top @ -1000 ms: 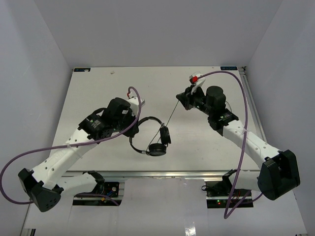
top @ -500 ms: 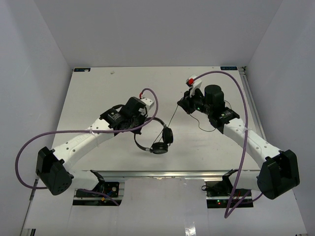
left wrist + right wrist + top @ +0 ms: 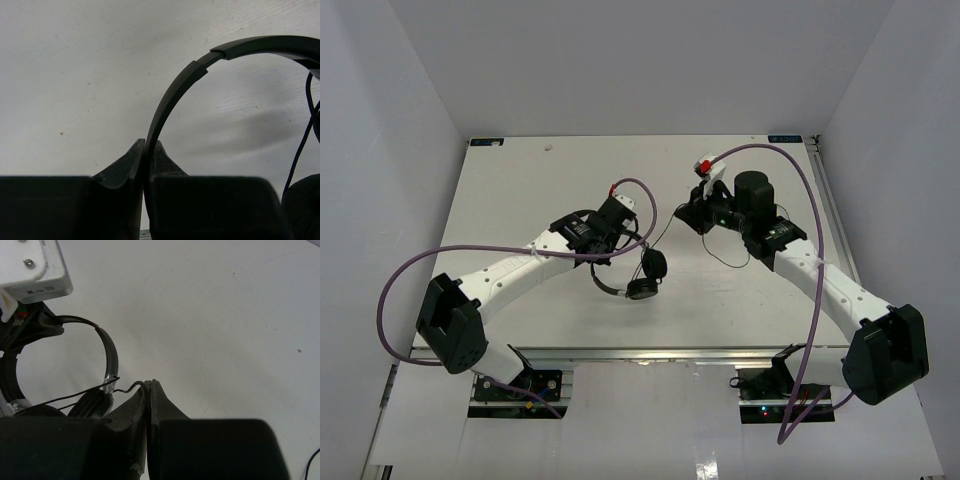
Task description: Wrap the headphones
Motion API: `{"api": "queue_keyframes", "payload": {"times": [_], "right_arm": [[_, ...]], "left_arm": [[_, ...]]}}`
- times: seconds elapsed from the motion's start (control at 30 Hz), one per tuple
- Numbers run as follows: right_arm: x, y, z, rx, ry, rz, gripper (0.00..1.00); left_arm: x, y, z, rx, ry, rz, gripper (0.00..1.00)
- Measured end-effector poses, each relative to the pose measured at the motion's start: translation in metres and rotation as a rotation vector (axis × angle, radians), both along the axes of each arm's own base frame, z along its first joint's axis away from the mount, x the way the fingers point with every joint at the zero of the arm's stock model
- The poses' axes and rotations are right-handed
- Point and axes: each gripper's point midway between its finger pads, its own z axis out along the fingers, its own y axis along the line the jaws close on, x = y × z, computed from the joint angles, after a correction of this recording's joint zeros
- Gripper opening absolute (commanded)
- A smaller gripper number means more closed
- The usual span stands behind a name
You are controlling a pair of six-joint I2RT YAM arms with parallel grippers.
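The headphones are black with silvery, clear bands by the ear cups, and a thin black cord. The left gripper and the right gripper are black too. The table is white with a few small dark specks. The arms are white with black joints, and their cables are purple. Each wrist bears a small red tab.
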Motion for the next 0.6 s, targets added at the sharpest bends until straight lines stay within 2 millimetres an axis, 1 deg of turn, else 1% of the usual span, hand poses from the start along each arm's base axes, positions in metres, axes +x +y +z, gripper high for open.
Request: {"api": "queue_keyframes", "payload": {"times": [0.13, 0.33, 0.5, 0.6], "right_arm": [[-0.009, 0.010, 0.002, 0.018, 0.013, 0.036, 0.08], [-0.022, 0.026, 0.006, 0.041, 0.019, 0.093, 0.08], [-0.034, 0.041, 0.013, 0.074, 0.012, 0.142, 0.08], [-0.044, 0.051, 0.013, 0.093, 0.017, 0.176, 0.08]], "left_arm": [[0.004, 0.004, -0.001, 0.029, -0.009, 0.041, 0.00], [0.009, 0.009, 0.004, 0.040, -0.038, 0.087, 0.00], [0.010, 0.009, 0.003, 0.044, -0.039, 0.105, 0.00], [0.012, 0.008, 0.002, 0.046, -0.038, 0.118, 0.00]]}}
